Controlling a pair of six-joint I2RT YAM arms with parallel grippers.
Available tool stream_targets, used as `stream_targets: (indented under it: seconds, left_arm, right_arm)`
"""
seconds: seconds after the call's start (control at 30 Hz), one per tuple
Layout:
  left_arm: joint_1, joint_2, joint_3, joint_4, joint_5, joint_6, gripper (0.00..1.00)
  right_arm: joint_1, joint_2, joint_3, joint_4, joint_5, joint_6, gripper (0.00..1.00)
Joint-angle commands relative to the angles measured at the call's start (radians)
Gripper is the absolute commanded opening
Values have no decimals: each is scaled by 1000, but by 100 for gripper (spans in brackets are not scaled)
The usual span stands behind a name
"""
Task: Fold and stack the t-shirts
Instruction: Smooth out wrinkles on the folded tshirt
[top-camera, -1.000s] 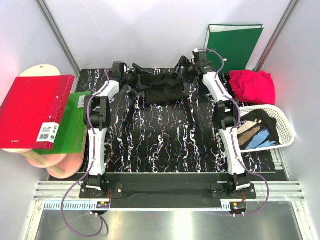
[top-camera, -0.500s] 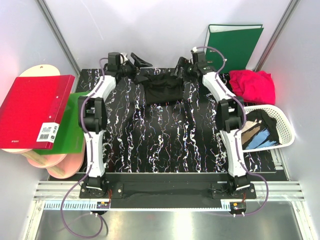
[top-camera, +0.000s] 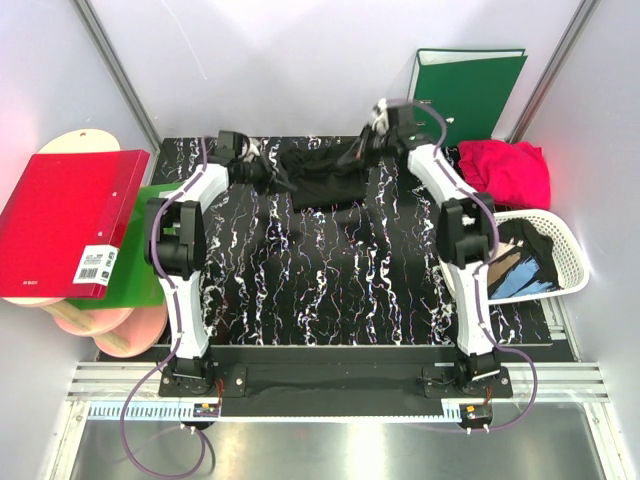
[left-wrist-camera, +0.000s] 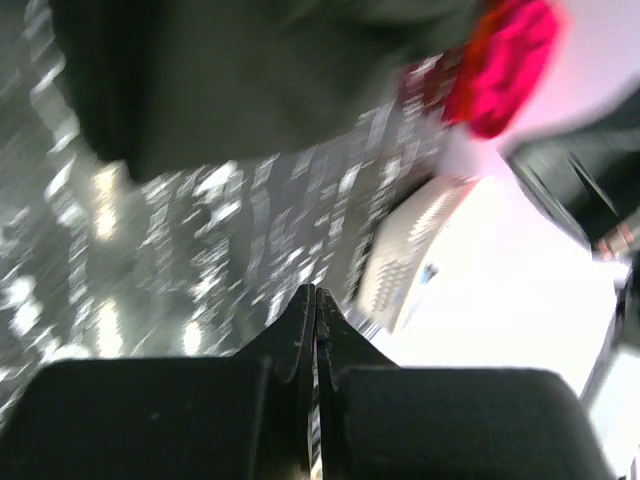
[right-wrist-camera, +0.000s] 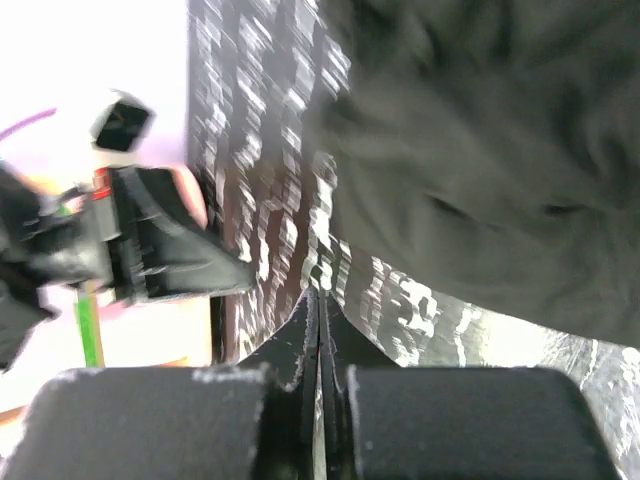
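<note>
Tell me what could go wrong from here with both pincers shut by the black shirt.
In the wrist views the left pincer and right pincer look shut on nothing, the black t-shirt beyond their tips; a lift would likely come up empty.
The shirt lies bunched; dragging could crumple it further.
The right pincer is near the green binder; a swing might topple it.

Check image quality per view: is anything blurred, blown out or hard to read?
Top external: sharp except for the blurred right gripper, and evenly lit, black t-shirt clearly readable. Left wrist: heavily smeared; the pink t-shirt is a blur, and the right side is washed out white. Right wrist: also smeared, the upper left blown out; only the right gripper looks crisp.
</note>
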Motion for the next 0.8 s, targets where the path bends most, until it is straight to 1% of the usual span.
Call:
stream_targets:
  seconds: [0.0,0.13,0.3,0.33,0.43,0.5,0.63,0.77]
  left_arm:
    - [5,-51,-44,-120,-11,158,0]
    - [10,-54,-59,-159,-23,194,0]
    - [13,-52,-67,-185,-23,220,0]
    - [13,-52,-72,-186,-24,221,0]
    - [13,-49,-75,-197,-24,232,0]
    - [13,-43,-72,-202,-26,237,0]
    - [13,-28,-56,-210,-24,240,0]
    - [13,-20,-53,-222,-27,248,0]
  right_arm:
    - [17,160,51,-77,-154,57,0]
    - [16,276,231,-204,-128,13,0]
    - [16,358,390,-216,-61,14,0]
    - [14,388,454,-217,-55,28,0]
    - [11,433,549,-215,-52,71,0]
    - [10,431,559,-198,-48,85,0]
    - [10,421,493,-138,-7,89,0]
    - [5,497,560,-123,19,112,0]
